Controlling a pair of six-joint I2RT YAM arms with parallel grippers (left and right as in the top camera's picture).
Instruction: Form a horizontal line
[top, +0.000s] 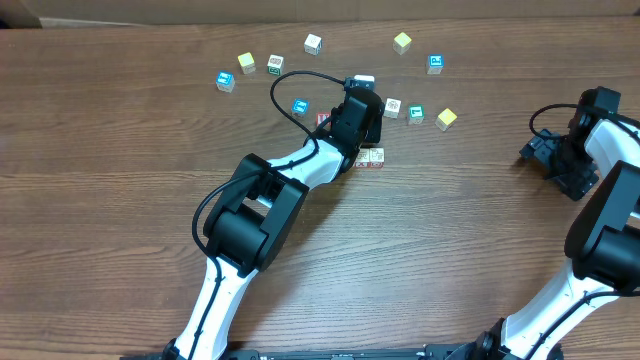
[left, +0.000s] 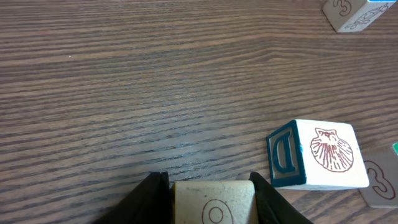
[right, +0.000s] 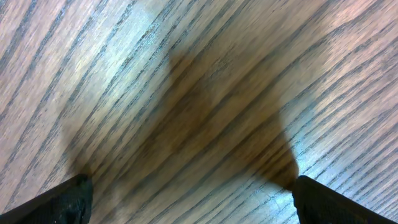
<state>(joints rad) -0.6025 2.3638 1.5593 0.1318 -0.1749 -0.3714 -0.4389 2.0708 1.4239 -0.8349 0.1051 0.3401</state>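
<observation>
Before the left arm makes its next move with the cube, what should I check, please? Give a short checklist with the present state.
1. Tan cube sits between the left gripper fingers, both sides touched: ok.
2. Tan cube joins the shell cube: not ok, they are apart.
3. Table between these two is bare: ok.
4. The row is straight: cannot tell, the arm hides most of it from overhead.
5. Right gripper open, away from the cubes: ok.

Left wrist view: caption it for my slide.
Left fingers grip a wooden cube near a scallop-shell cube with a blue D side, on a wood-grain table.
</observation>
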